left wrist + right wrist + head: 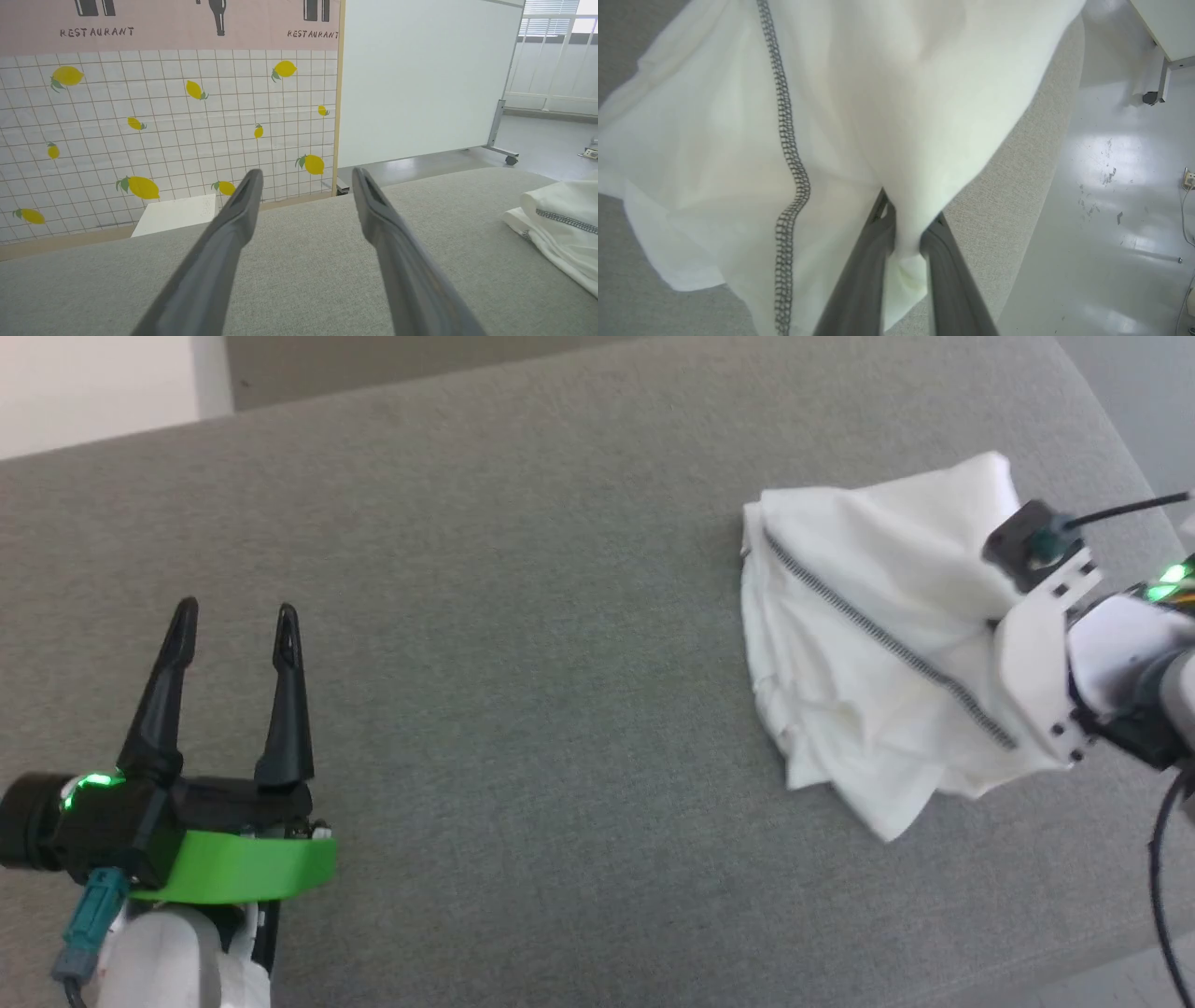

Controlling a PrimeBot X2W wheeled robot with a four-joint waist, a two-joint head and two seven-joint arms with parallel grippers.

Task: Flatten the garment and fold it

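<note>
Grey surface: you are working over a broad padded surface (523,616) covered in grey woven cloth; it is stretching across the whole head view, with pale floor showing past its right end.

Backdrop: in the left wrist view a lemon-printed tiled wall (163,130) and a white panel on wheels (420,79) are standing beyond the far edge of the surface.

Garment: the garment (868,616) is lying bunched at the right end of the surface, near its edge. It is not flat; folds are piling over one another, and one side is rising toward your right arm. The left wrist view is catching its near corner (560,219).

Right arm: your right wrist (1036,672) is reaching in from the right edge of the head view and covering the garment's right side.

Right gripper: the right gripper (909,207) is pinching a fold of the white cloth, its two dark fingers standing almost together with fabric squeezed between them.

Left gripper: your left gripper (237,611) is hovering at the lower left, well apart from the garment, fingers pointing up the view, spread wide and holding nothing.

Seam: a dark grey stitched seam (878,630) is running diagonally across the garment.
</note>
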